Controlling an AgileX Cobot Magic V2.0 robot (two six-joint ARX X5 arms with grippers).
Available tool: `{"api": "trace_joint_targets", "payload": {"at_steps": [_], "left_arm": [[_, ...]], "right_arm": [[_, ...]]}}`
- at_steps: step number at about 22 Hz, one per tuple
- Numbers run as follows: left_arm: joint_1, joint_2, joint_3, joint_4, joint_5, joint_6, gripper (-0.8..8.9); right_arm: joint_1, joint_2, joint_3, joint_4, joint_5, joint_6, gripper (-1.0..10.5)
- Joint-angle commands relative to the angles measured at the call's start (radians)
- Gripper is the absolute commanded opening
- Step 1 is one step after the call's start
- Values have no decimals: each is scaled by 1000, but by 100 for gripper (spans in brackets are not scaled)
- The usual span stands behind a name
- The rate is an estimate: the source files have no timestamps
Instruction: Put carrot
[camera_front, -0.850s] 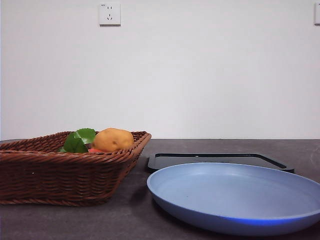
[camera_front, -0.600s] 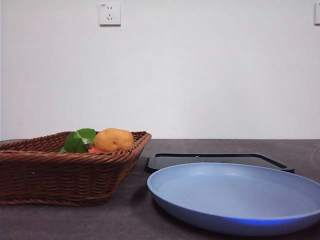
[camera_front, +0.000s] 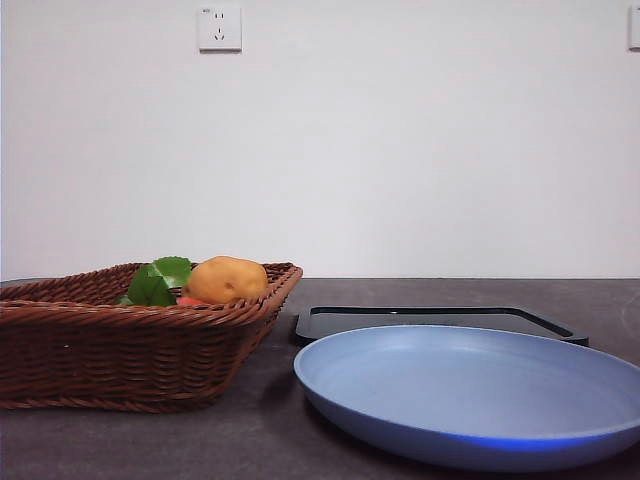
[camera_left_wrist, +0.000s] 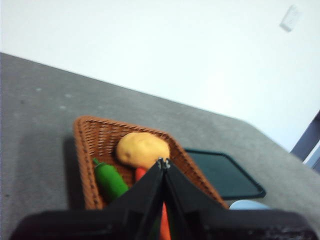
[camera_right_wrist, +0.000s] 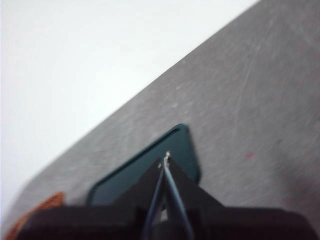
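From my front view I get only a sliver of the carrot: the basket rim and the potato hide nearly all its orange body, leaving the green leaves showing. The basket's left side runs off the frame, and the blue plate is cut at the right edge. Both arms are out of that view. In my left wrist view the left gripper covers most of the carrot, and the plate is 1 pale scrap behind a jaw. My right wrist view is blurred; the right gripper blocks part of the black tray, and the basket is just a corner.
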Motion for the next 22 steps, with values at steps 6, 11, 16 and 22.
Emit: {"api": "trace_joint_targets", "payload": {"at_steps": [6,11,16,22], "left_arm": [[3,27,56,-83,-7,-117,7],[2,139,194,-196,-54,-22,7],[1,318,346,-227,-53,90,6],[-6,547,511,-283,7,230,6]], "right_arm": [[2,21,39,-13,-261,100,3],[1,97,164,-141,-307,87,3],[2,222,312,-247,-314,-11,3],[2,391,493,-374,-314,-167,3]]}}
